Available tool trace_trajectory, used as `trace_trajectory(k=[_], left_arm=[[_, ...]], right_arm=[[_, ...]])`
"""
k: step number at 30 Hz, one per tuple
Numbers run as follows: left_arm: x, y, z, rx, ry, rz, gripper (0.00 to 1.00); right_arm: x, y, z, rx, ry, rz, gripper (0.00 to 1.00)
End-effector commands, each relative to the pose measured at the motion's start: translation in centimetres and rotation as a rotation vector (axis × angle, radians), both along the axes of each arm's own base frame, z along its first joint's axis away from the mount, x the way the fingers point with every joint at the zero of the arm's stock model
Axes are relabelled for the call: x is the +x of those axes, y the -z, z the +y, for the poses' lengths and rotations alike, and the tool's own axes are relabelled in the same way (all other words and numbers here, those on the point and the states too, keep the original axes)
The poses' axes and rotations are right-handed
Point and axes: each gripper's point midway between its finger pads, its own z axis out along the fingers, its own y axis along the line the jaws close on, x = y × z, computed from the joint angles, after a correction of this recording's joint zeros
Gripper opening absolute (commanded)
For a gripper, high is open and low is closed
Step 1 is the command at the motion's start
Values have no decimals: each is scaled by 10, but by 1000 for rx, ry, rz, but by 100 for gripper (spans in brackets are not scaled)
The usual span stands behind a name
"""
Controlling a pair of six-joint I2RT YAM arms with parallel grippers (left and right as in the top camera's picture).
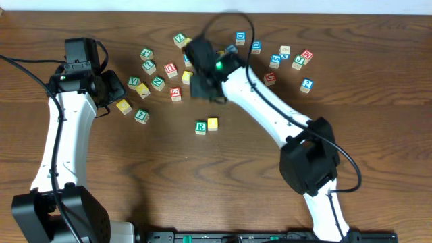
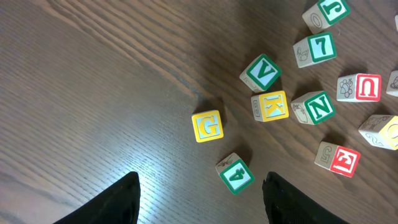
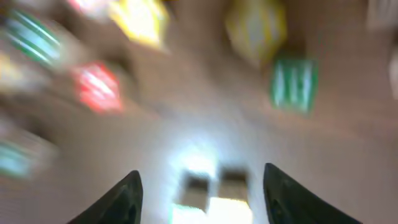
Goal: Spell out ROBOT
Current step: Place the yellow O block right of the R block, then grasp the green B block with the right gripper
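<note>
1. Dark brown wooden table, strewn with small lettered wooden cubes.
2. White right arm, stretched diagonally from the near edge and passing right of the green R wooden cube. Right gripper just beyond that cube, fingers spread apart, wrist view blurred.
3. White left arm, well left of the R cube, elbow bent. Left gripper pointed down at the table, fingers spread apart.
4. Small yellow wooden cube, just right of the R cube.

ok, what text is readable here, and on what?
"R" block, green, overhead view
"G" block, yellow
"K" block, yellow
"V" block, green
"N" block, green
"4" block, green
"7" block, green
"J" block, green
"U" block, red
"E" block, red
Right wrist view: too blurred. Overhead, other blocks: too small.
</note>
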Motion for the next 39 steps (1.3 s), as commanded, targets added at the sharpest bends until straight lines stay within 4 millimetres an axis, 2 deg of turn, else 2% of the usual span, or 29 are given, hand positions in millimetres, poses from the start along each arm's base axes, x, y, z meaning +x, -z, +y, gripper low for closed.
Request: trace_trajectory(k=[1,4,7,10,14,17,21,27,33,39], left_arm=[[0,1,1,6,-7,-1,63],[1,1,1,7,-7,-1,63],[0,1,1,6,-7,0,62],[0,1,1,7,-7,0,63],[0,1,1,7,-7,-1,63],[1,1,1,6,-7,-1,63],[1,1,1,6,-7,-1,62],[1,1,1,7,-7,-1,63],[1,1,1,7,-7,-1,63],[0,1,1,7,-7,-1,63]], right_arm=[[20,-23,7,32,-17,-106,59],[29,-20,18,58,-18,-138,59],[34,-14,14,27,2,-156,60],[40,-12,2,1,29,-159,60],[44,-4,-28,-32,92,-104,60],[45,8,-46,-38,131,-42,60],[41,26,-60,-61,144,27,57],[39,55,-61,-78,115,87,55],[40,72,-61,-108,107,95,54],[36,92,-65,-139,107,130,49]])
